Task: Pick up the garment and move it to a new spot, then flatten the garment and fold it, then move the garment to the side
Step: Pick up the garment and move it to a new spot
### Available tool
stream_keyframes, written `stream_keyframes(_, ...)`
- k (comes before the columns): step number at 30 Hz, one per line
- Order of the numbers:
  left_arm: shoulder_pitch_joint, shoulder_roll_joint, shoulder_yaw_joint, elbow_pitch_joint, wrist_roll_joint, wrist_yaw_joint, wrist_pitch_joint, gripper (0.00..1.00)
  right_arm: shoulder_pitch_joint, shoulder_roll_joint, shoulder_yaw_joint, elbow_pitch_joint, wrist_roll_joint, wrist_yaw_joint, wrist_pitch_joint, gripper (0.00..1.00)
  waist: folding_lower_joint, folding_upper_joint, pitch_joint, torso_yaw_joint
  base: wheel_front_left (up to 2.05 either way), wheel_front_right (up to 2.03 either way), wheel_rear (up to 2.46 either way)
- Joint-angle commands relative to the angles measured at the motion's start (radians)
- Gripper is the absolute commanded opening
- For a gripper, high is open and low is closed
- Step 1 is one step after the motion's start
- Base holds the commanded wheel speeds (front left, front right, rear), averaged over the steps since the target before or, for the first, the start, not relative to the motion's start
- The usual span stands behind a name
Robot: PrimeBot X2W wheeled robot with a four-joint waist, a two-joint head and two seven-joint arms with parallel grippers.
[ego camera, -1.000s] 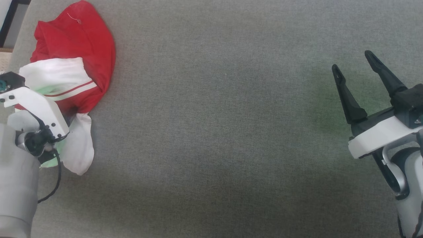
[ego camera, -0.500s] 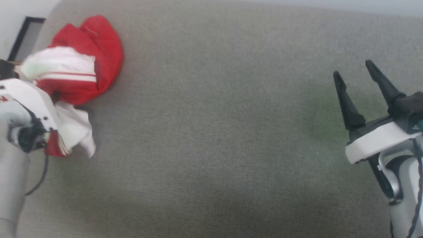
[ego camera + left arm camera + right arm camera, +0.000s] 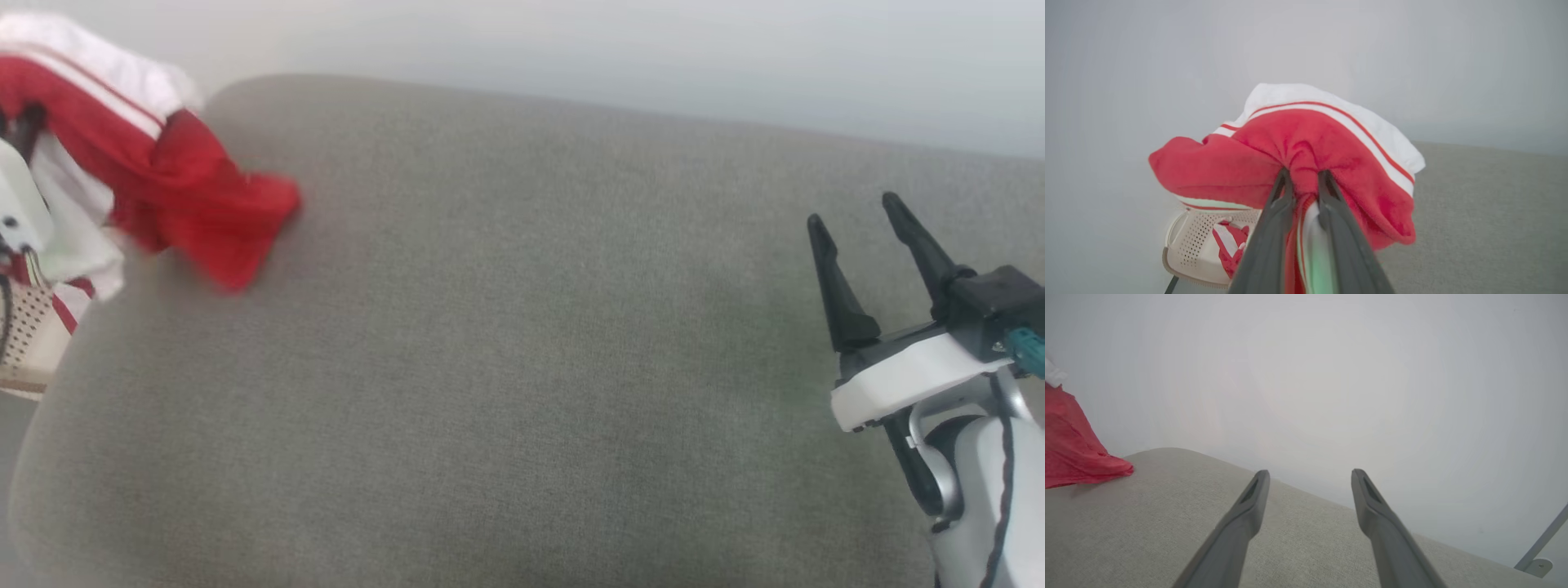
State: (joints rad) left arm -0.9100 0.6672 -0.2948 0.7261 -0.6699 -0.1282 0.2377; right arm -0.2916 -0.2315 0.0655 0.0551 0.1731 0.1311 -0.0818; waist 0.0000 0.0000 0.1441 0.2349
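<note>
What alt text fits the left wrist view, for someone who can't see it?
The left gripper is shut on a bunch of the red garment, held up before a pale wall, white striped panel on top. A grey cushion lies lower right; a cream perforated basket sits lower left.

You see a grey fabric-covered counter. The garment touches its far left corner with a red end.

You have the grey cushion free across its middle. The garment hangs over its far left corner, and a pale basket stands beside that edge.
</note>
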Motion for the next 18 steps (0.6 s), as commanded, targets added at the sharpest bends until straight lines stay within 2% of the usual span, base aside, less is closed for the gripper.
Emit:
stream_keyframes(1, -0.014, 0.015, 0.0, -0.029, 0.007, 0.001, 0.005, 0.0, 0.011, 0.007, 0.001, 0.003, -0.008, -0.001, -0.009, 1.0, 0.0, 0.0, -0.022, 0.004, 0.0, 0.0, 0.0)
stream_keyframes(6, -0.012, 0.051, 0.006, -0.133, 0.009, 0.014, 0.032, 0.0, 0.014, 0.021, 0.003, 0.012, -0.01, -0.001, -0.018, 1.0, 0.0, 0.0, -0.052, -0.001, 0.0, 0.0, 0.0)
stream_keyframes(18, 0.085, 0.144, 0.032, -0.458, -0.026, 0.085, 0.165, 0.0, 0.034, 0.045, -0.033, 0.026, -0.018, -0.001, -0.044, 1.0, 0.0, 0.0, -0.122, -0.058, 0.0, 0.0, 0.0)
